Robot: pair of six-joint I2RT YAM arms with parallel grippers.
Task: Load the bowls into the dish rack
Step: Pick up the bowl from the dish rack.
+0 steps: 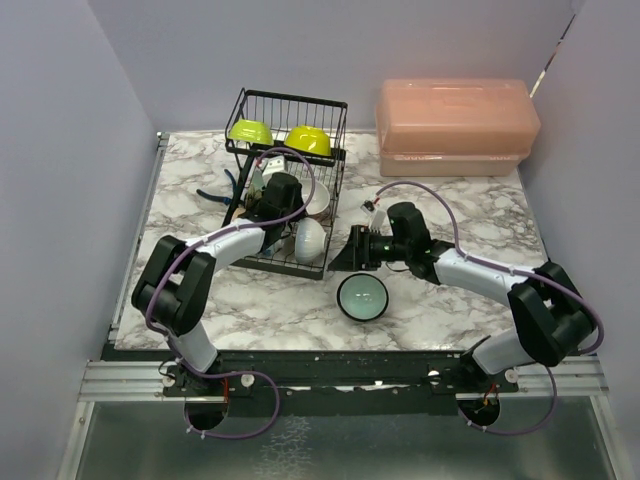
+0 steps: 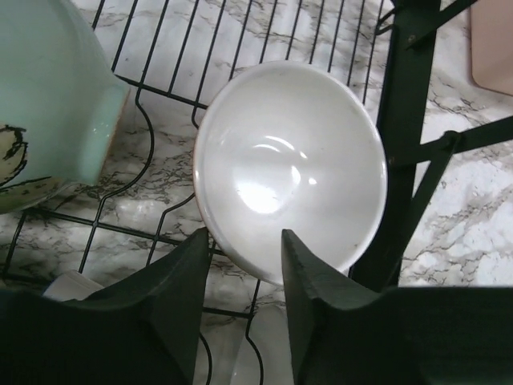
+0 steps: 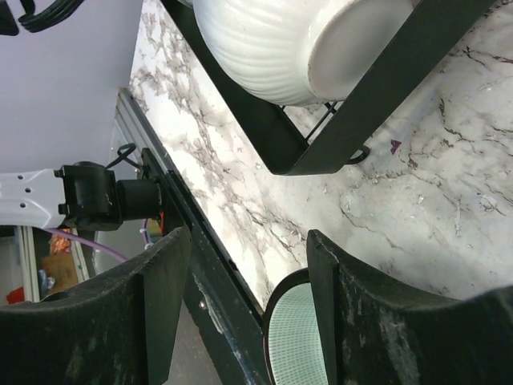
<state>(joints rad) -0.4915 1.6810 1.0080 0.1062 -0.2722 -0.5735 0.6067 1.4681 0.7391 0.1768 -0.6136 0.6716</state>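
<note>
The marble worktop (image 1: 450,290) carries the black wire dish rack (image 1: 290,105) at about 11 o'clock and a pink lidded box (image 1: 455,125) at 1 o'clock.

The left gripper (image 2: 244,234) reaches into the rack's lower tier. Its jaws are apart, with the near rim of a plain white bowl (image 2: 290,168) showing in the gap; no pinch is visible. The right gripper (image 3: 248,237) hovers at the rack's 4 o'clock corner, jaws apart and empty.

Two yellow-green bowls (image 1: 250,131) sit in the upper basket, and a ribbed white bowl (image 3: 272,36) leans on edge in the lower tier. Only the dark-sided teal bowl (image 1: 362,297) is on the worktop, upright, at 6 o'clock from the right gripper.

These bowls look glazed and rigid, so probably smooth, slippery and easy to chip against wire. The teal one is likely best taken across its rim, one jaw inside and one outside, at the edge nearest the gripper.

A pale green bowl (image 2: 48,88) is cut off at 9 o'clock in the left wrist view. From above, the left arm hides part of the lower tier, so free slots are hard to count.
</note>
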